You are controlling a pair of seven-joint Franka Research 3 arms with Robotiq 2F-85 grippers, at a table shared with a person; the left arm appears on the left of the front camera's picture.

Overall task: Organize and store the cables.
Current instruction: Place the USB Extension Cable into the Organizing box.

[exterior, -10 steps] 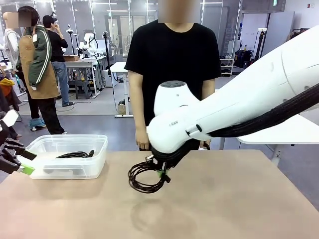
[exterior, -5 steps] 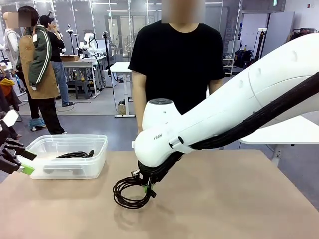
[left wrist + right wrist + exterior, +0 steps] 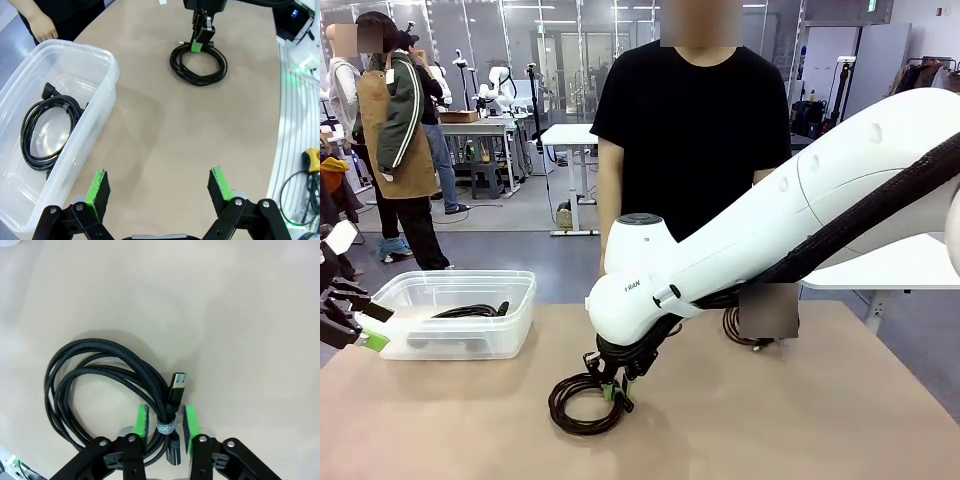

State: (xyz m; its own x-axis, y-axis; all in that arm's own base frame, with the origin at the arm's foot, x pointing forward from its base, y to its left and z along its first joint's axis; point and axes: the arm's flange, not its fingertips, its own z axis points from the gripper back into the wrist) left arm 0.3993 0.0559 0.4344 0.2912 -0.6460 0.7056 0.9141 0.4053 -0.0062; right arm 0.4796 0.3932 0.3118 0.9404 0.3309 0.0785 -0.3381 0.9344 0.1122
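Right hand (image 3: 166, 411), jaws apart, straddles cable coil (image 3: 90, 375) on table (image 3: 235, 300).

A black braided cable (image 3: 582, 402) lies on a plain tan table (image 3: 800, 420). Its plug (image 3: 179, 381) is black with a blue tip, and a grey band (image 3: 165, 429) rings the strands. A second cable (image 3: 45, 127), smooth black, sits in a clear bin (image 3: 85, 47). The right gripper (image 3: 165, 410) and left gripper (image 3: 160, 182) are black with bright green pads. The arm (image 3: 770, 230) is white, its hose (image 3: 860, 225) black. The person's shirt (image 3: 690, 130) is black.
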